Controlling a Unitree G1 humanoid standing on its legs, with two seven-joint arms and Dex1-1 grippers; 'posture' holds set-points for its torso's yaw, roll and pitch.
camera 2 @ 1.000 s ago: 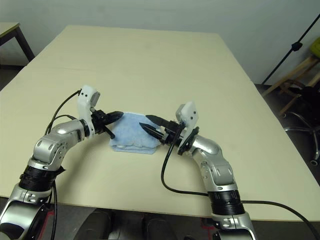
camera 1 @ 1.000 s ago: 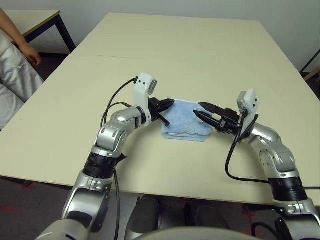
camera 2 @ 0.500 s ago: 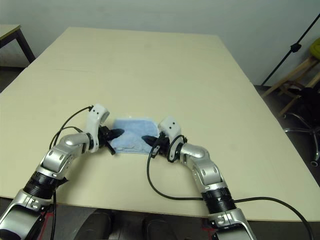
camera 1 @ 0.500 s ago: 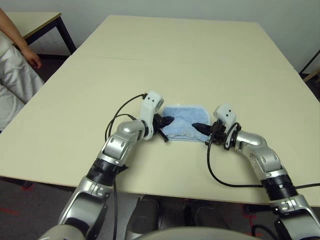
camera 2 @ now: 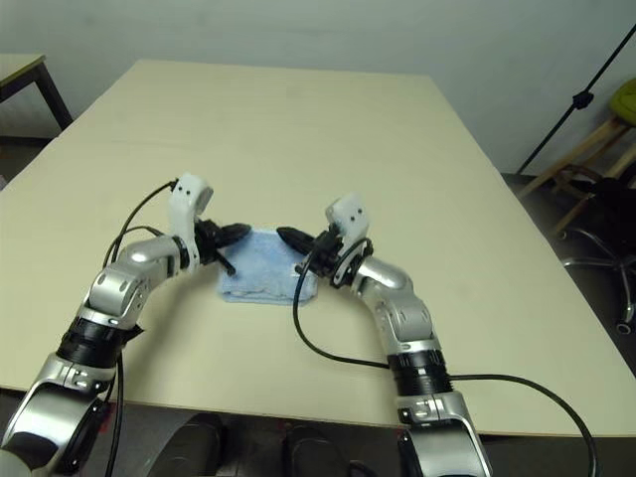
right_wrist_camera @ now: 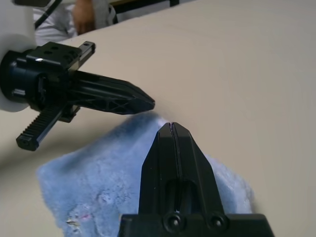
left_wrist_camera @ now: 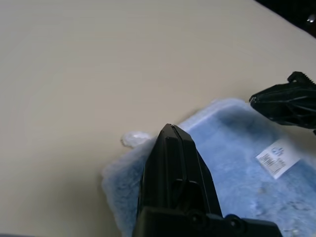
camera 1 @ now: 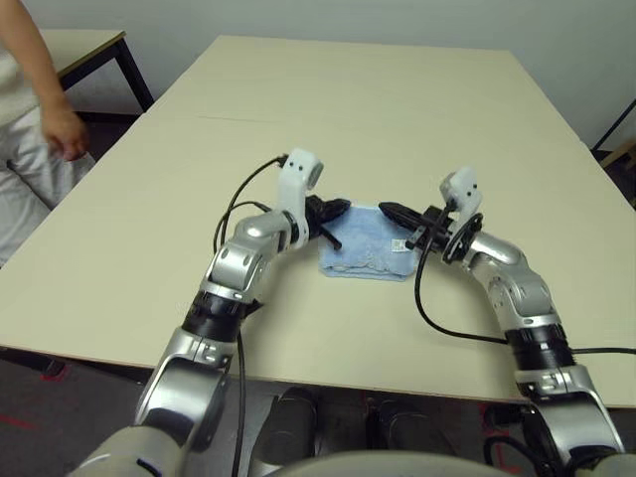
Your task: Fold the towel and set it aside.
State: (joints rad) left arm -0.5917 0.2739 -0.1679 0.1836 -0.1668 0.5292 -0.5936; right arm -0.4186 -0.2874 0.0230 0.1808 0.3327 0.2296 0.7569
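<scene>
The light blue towel (camera 1: 363, 248) lies folded into a small rectangle on the table, with a white label (camera 1: 399, 244) showing on its top layer near the right side. My left gripper (camera 1: 341, 206) is shut and hovers at the towel's far left corner, with nothing between its fingers. Facing it from the right, my right gripper (camera 1: 386, 209) is also shut, just over the far edge of the towel (right_wrist_camera: 98, 182). The two tips point at each other a short gap apart. The Swan motif is out of view.
The beige table (camera 1: 397, 109) stretches wide and bare beyond the towel. A person's hand (camera 1: 65, 129) hangs past the table's left edge, next to a second small table (camera 1: 89, 42). A black stand (camera 2: 581, 94) and a chair are off to the right.
Both grippers have moved only slightly, and the right one has shut. A white label now shows on top. The person's hand has moved closer.
</scene>
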